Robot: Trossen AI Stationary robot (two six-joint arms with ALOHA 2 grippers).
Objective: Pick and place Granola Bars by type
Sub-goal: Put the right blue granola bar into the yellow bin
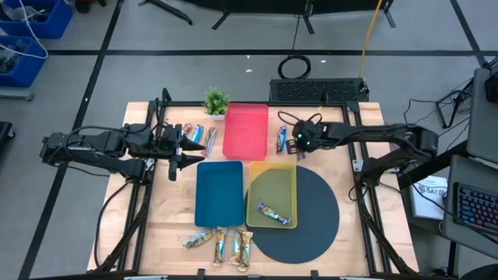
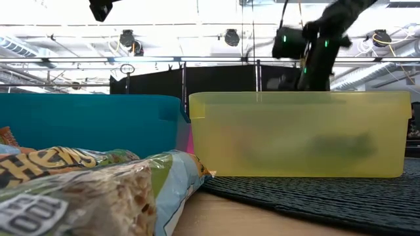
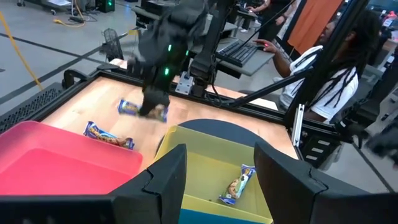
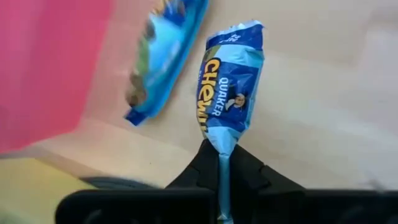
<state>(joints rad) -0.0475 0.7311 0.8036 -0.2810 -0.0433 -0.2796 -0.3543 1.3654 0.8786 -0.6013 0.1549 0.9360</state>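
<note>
My right gripper [image 1: 291,145] [image 4: 221,163] is shut on a blue-wrapped granola bar [image 4: 228,87] just right of the red tray [image 1: 245,131]. A second blue bar [image 4: 165,56] lies flat on the wood beside it. One blue bar [image 1: 272,212] lies in the yellow tray [image 1: 289,180]. Three bars [image 1: 199,137] lie left of the red tray, and three [image 1: 222,244] by the near edge. My left gripper [image 1: 180,154] [image 3: 217,180] is open, touching nothing, left of the blue tray [image 1: 219,192]. My right gripper pinches the blue bar by its crimped end seam [image 4: 221,149] between the two fingers. The bar points straight out ahead of the fingers, in line with them. It sits low over the wood; whether it rests on the table I cannot tell.
A small green potted plant [image 1: 216,100] stands at the far edge, left of the red tray. A dark round mat [image 1: 319,214] lies under the yellow tray. In the left wrist view a person [image 3: 317,74] sits beyond the table's right side.
</note>
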